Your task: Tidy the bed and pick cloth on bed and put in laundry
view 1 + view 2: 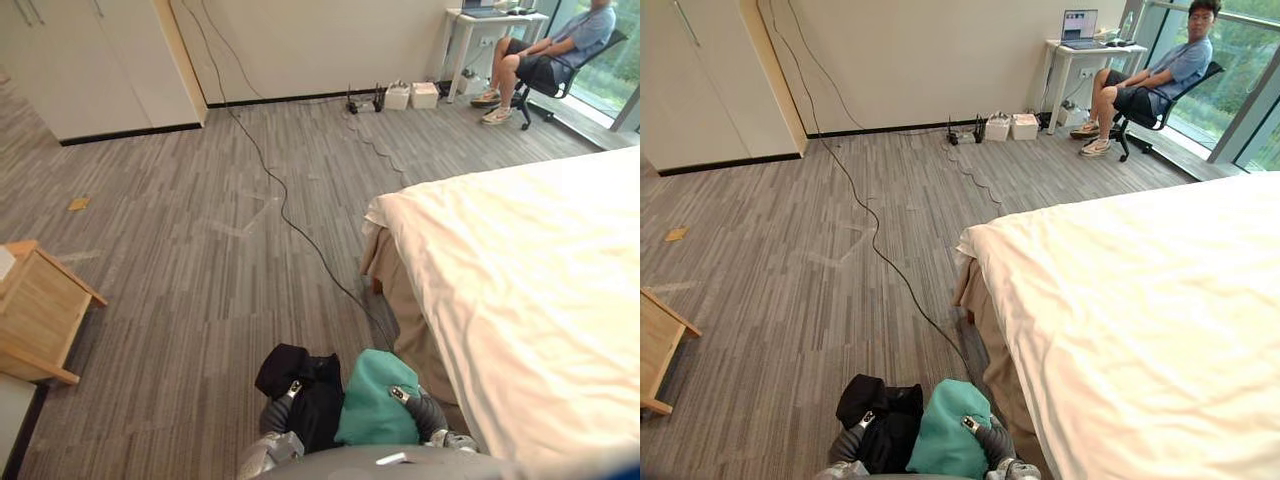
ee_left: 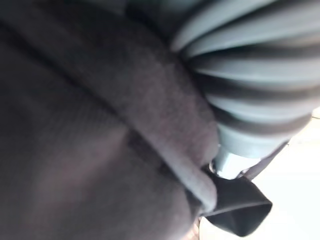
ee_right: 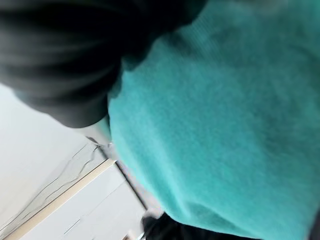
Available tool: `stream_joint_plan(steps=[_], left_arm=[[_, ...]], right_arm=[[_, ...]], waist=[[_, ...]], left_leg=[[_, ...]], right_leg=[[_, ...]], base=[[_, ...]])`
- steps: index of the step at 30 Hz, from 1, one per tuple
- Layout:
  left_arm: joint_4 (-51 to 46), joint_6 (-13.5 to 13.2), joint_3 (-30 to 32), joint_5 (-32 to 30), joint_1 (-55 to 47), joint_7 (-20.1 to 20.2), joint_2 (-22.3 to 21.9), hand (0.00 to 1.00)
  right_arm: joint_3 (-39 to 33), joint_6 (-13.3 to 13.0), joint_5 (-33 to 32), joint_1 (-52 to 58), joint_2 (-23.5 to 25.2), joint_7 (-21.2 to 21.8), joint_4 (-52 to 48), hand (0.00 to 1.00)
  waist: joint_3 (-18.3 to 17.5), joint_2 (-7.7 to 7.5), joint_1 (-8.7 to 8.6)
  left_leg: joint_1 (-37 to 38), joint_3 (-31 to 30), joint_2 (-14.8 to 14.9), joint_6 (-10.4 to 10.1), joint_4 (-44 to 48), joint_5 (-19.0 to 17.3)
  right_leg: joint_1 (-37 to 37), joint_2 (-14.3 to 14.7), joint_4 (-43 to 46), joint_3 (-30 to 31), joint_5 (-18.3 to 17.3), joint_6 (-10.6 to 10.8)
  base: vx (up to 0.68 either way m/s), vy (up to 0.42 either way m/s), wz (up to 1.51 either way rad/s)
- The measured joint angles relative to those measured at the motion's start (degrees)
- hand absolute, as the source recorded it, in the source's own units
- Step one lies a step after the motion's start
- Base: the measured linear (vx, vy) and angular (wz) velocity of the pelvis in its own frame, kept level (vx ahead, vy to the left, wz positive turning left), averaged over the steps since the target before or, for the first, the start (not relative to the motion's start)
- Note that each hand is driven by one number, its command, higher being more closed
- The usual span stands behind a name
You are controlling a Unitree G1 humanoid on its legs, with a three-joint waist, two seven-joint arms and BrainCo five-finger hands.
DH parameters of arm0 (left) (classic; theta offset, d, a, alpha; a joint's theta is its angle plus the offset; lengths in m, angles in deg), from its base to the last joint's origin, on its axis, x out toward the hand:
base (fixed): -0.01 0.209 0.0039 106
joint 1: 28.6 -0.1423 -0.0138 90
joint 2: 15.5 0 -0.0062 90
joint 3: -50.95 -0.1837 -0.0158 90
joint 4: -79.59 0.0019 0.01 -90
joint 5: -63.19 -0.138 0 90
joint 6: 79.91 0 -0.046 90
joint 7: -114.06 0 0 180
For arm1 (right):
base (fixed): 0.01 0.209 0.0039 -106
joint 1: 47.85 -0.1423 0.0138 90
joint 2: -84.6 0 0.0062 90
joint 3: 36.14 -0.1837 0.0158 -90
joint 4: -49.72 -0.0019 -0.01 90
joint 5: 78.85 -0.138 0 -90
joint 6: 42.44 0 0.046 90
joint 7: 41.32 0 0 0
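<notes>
Carpet (image 1: 200, 250) beside the made bed (image 1: 530, 290): we carry clothes off.
Our left hand (image 1: 280, 408) is buried in black cloth (image 1: 300, 380), right hand (image 1: 427, 408) in teal cloth (image 1: 375, 400); we hold both. Next, we find the laundry.

Grey striped carpet floor (image 1: 180, 280); tall white wardrobe doors (image 1: 90, 60) at eleven o'clock; small white desk (image 1: 1102, 46) and glass windows (image 1: 1243, 45) at one o'clock.

Grey floor (image 1: 790, 290), bed (image 1: 992, 335) covered by cream sheet (image 1: 1140, 320)
</notes>
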Motion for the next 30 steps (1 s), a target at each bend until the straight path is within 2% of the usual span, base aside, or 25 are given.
stream_joint_plan(steps=[4,5,6,7,9,10,12,15,16,20,21,22,24,25,26,27,28,29,30], left_arm=[[3.24,-1.29,0.93,-2.33,1.77,1.29,0.76,1.00],[3.25,-1.70,1.31,-2.30,1.94,2.23,1.08,1.00],[3.23,-1.82,1.63,-2.25,2.20,2.88,1.45,1.00],[3.04,-1.85,2.08,-2.17,3.27,3.64,1.41,1.00],[2.81,-1.73,2.59,-1.56,4.45,4.50,1.40,1.00],[2.87,-1.57,2.61,-1.52,5.00,4.94,1.40,1.00],[2.90,-1.57,2.77,-1.61,4.89,5.11,1.42,1.00],[2.90,-1.58,2.74,-1.63,4.61,6.13,1.32,1.00],[3.13,-1.65,2.72,-1.65,3.94,6.33,1.36,1.00],[3.25,-2.22,2.68,-1.83,3.88,7.26,1.42,1.00],[3.55,-2.91,2.76,-2.20,3.36,8.10,1.54,1.00],[3.88,-3.33,2.94,-2.25,2.85,8.57,1.73,1.00],[3.93,-3.34,2.91,-2.24,2.14,8.69,1.83,1.00],[3.92,-3.36,2.90,-2.21,2.02,8.69,1.75,1.00],[4.79,-3.67,2.97,-2.22,2.66,8.67,1.56,1.00],[5.20,-3.67,2.92,-2.24,2.83,8.68,1.93,1.00],[5.07,-3.67,2.80,-2.27,2.81,8.69,2.21,1.00],[5.10,-3.46,2.53,-2.25,2.72,8.17,2.57,1.00],[5.11,-3.39,2.48,-2.25,2.84,7.77,2.88,1.00]], right_arm=[[-2.57,-1.10,-0.02,-5.24,-0.07,-0.20,6.44,1.00],[-3.14,-1.17,-0.04,-5.80,-0.25,-0.19,6.67,1.00],[-3.37,-1.22,-0.20,-5.93,-0.28,-0.19,6.57,1.00],[-3.60,-1.19,-0.19,-6.37,-0.91,-0.13,6.23,1.00],[-3.52,-1.22,-0.20,-6.79,-1.96,-0.27,6.13,1.00],[-3.56,-1.22,-0.20,-6.63,-2.82,-0.63,6.15,1.00],[-4.17,-1.25,-0.20,-6.77,-3.10,-1.26,6.13,1.00],[-4.96,-1.69,-0.13,-6.71,-2.97,-1.96,5.93,1.00],[-4.98,-1.78,-0.13,-6.70,-2.65,-2.31,5.93,1.00],[-4.98,-3.16,1.11,-6.47,-2.58,-2.27,6.14,1.00],[-4.99,-3.76,1.25,-6.49,-2.55,-2.27,6.14,1.00],[-5.01,-3.80,1.28,-6.45,-2.46,-2.26,6.16,1.00],[-5.73,-3.80,1.74,-6.11,-2.42,-2.16,6.19,1.00],[-6.15,-3.83,1.83,-5.86,-2.49,-2.10,6.21,1.00],[-6.87,-3.90,2.22,-6.11,-2.68,-2.01,6.51,1.00],[-6.82,-4.06,2.82,-5.51,-2.32,-1.93,6.48,1.00],[-6.60,-4.08,3.25,-5.25,-2.24,-1.91,6.51,1.00],[-4.86,-4.12,3.37,-4.69,-1.88,-1.28,6.62,1.00],[-4.23,-4.23,3.35,-4.73,-1.86,-1.03,6.60,1.00]], waist=[[0.34,-0.31,0.55],[0.69,-0.65,1.02],[1.36,-0.73,1.55],[3.13,-0.54,1.76],[6.25,0.47,1.58],[7.58,1.35,1.76],[7.63,1.89,1.81],[7.55,2.09,1.94],[7.45,1.74,2.31],[7.39,1.74,3.20],[7.29,1.60,3.31],[6.63,0.81,3.37],[5.08,0.15,3.20],[4.69,0.12,3.18],[4.59,0.13,3.26],[4.85,-0.43,2.95],[4.95,-0.29,2.87],[5.24,-1.02,2.91],[5.40,-1.38,2.73]], left_leg=[[-0.05,0.19,-0.06,0.00,0.47,-0.64],[-1.28,0.34,0.01,0.11,2.89,-1.87],[-4.08,0.33,0.53,-0.19,8.93,-4.35],[-8.86,0.73,2.04,-0.26,19.89,-8.26],[-14.92,1.08,4.34,-0.82,33.89,-9.92],[-15.57,1.13,4.95,-1.08,37.26,-10.07],[-14.61,1.10,4.21,-1.63,34.06,-10.43],[-9.04,1.08,2.26,-1.28,21.32,-10.19],[-6.57,1.40,1.06,0.17,15.24,-7.39],[-5.50,2.64,0.22,0.65,11.85,-6.28],[-5.03,3.40,-0.24,1.45,11.68,-6.71],[-5.07,4.20,-1.14,2.31,11.74,-7.27],[-4.04,4.16,-3.20,2.98,11.78,-9.04],[-3.86,4.18,-3.47,3.07,11.58,-9.72],[-2.82,4.53,-4.36,4.30,11.89,-10.92],[-0.84,3.91,-4.56,4.51,11.45,-11.37],[0.75,3.71,-4.66,4.66,10.53,-11.47],[3.61,3.05,-4.65,5.26,9.62,-12.78],[4.35,2.71,-4.44,5.28,9.62,-13.23]], right_leg=[[0.08,-0.15,-0.52,-0.02,0.02,0.08],[0.03,-0.37,-0.60,-0.03,0.10,0.19],[0.02,-0.52,-0.65,-0.17,0.36,0.38],[0.94,-0.12,-0.84,-0.99,0.52,0.28],[3.14,0.48,-0.97,-2.79,0.64,0.32],[4.43,0.69,-1.14,-2.96,0.62,0.37],[4.83,0.39,-1.93,-2.92,0.88,0.80],[4.35,0.12,-2.93,-3.01,1.74,1.26],[4.11,-0.36,-3.58,-2.99,2.40,1.50],[3.63,-0.89,-4.18,-1.91,2.69,1.56],[3.07,-1.46,-3.31,-0.95,1.16,1.95],[1.58,-2.55,-1.20,0.31,-1.62,2.57],[1.07,-4.79,1.42,1.09,-4.28,4.19],[1.03,-5.00,3.37,1.09,-3.96,4.70],[-5.76,-7.23,19.63,1.82,-3.93,4.67],[-11.16,-9.35,32.03,0.95,0.30,3.97],[-12.99,-10.21,36.91,0.47,2.98,3.08],[-16.93,-11.01,45.52,-0.09,3.89,1.91],[-17.80,-10.81,46.13,-0.43,2.66,2.42]], base=[[0.00,0.000,-0.02],[0.00,0.000,0.00],[0.02,-0.005,0.06],[0.02,-0.012,0.16],[-0.01,0.009,0.36],[-0.02,0.047,0.26],[0.03,0.056,0.06],[-0.01,0.021,0.04],[-0.05,0.006,-0.02],[-0.08,0.011,-0.12],[-0.03,0.044,-0.28],[-0.01,0.052,-0.25],[0.08,0.084,-0.12],[0.15,0.104,-0.13],[0.19,0.157,0.05],[0.22,0.150,0.11],[0.27,0.150,0.18],[0.23,0.053,0.08],[0.22,0.032,0.12]])
